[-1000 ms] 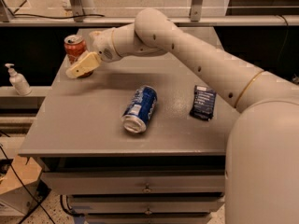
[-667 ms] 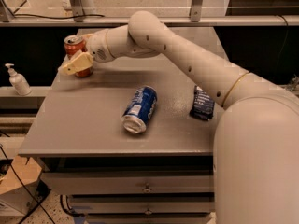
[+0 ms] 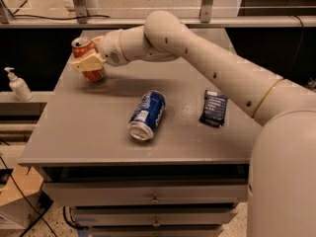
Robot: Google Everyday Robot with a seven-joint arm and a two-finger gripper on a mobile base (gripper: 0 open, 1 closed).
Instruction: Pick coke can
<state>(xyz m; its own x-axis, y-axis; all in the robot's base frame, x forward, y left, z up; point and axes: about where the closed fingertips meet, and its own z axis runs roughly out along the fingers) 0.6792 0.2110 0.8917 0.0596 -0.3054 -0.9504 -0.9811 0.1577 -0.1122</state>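
The coke can (image 3: 82,46) is red with a silver top and stands upright near the far left corner of the grey table (image 3: 89,132). My gripper (image 3: 87,63) is right at the can, its cream end lying across the front of the can's middle and hiding part of the red body. My white arm (image 3: 207,68) reaches in from the right across the table's back half.
A blue can with silver ends (image 3: 147,114) lies on its side at the table's middle. A dark packet (image 3: 214,108) lies to its right. A soap dispenser bottle (image 3: 19,85) stands on a lower shelf at the left. Drawers sit below the table front.
My gripper has barely moved and is now closing around the coke can. The can has shifted slightly right; the blue can and the packet have stayed in place.
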